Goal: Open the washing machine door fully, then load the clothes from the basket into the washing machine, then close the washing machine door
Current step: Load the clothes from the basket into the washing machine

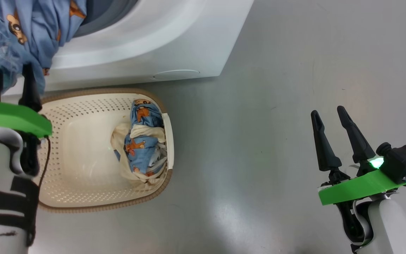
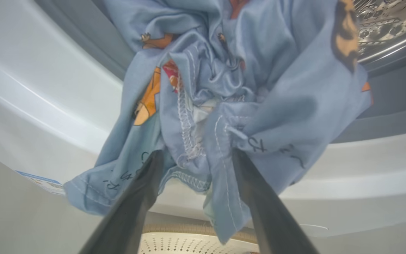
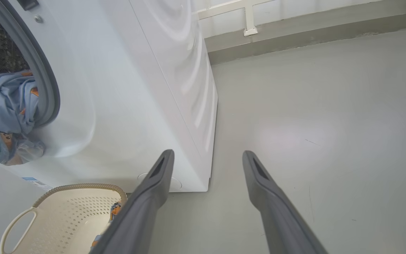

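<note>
The white washing machine [image 1: 153,46] stands open, and its door is out of view. One light blue bear-print bundle of the clothes [image 1: 30,28] hangs out of the opening over the grey seal [image 2: 393,91], below the steel drum [image 2: 386,21]. My left gripper [image 2: 196,153] is open, its fingertips spread against the hanging cloth's lower hem. A second bundle [image 1: 143,141], blue with cream cloth, lies at the right end of the cream basket [image 1: 79,158] on the floor before the machine. My right gripper [image 1: 328,111] is open and holds nothing, over bare floor to the right of the basket.
Grey floor [image 1: 277,88] stretches to the right of the machine and basket. In the right wrist view a wall base [image 3: 294,38] runs behind the machine [image 3: 136,88]. A small blue label [image 2: 41,181] sits low on the machine's front.
</note>
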{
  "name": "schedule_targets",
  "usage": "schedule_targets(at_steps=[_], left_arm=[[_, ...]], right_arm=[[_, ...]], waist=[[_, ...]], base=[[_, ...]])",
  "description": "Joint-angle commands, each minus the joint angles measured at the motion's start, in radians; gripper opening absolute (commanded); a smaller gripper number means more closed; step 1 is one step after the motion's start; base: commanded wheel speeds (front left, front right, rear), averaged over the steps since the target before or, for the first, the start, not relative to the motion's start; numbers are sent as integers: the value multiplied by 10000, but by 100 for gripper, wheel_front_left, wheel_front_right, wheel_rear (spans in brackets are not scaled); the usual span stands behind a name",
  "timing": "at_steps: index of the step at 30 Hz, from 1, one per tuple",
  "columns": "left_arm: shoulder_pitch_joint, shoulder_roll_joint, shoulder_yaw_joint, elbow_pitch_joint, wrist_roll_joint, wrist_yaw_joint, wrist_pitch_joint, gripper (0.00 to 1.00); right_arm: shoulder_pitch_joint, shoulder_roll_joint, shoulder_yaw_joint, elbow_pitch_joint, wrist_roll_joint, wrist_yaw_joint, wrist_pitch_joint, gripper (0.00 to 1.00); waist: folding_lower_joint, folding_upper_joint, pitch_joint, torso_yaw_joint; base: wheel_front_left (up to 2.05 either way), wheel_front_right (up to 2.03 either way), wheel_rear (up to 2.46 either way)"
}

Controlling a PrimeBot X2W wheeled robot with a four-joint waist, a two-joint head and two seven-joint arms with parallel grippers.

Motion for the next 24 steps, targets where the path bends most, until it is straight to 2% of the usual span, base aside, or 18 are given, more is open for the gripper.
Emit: schedule_targets(at_steps=[1,10,20,21,22,23,24], left_arm=[[-293,598,148,76,-141,-15,-53,100],[-1054,1053,-134,892,-500,-15,-53,100],[-1680,1470,-862,1557,-951,-15,-53,100],[-1723,1506,-913,1576,-1014,-15,-53,57],[-1756,1548,-961,1586,-1072,-15,-53,41],[-1785,1585,-993,1585,-1139,-15,-53,29],[-1806,1612,-1043,1570,-1196,-15,-53,11]], right_arm=[[57,11,275,-263,-67,27,-118,100],[0,41,304,-338,-84,27,-118,100],[-67,82,298,-380,-118,27,-118,100],[-69,83,292,-385,-121,27,-118,100],[-71,85,291,-388,-125,27,-118,100],[-73,86,292,-391,-127,27,-118,100],[-75,84,291,-394,-131,27,-118,100]], waist=[[0,0,65,-55],[0,0,262,-224],[0,0,412,-324],[0,0,420,-325],[0,0,427,-330],[0,0,436,-334],[0,0,442,-333]], base=[[0,0,0],[0,0,0],[0,0,0],[0,0,0],[0,0,0],[0,0,0],[0,0,0]])
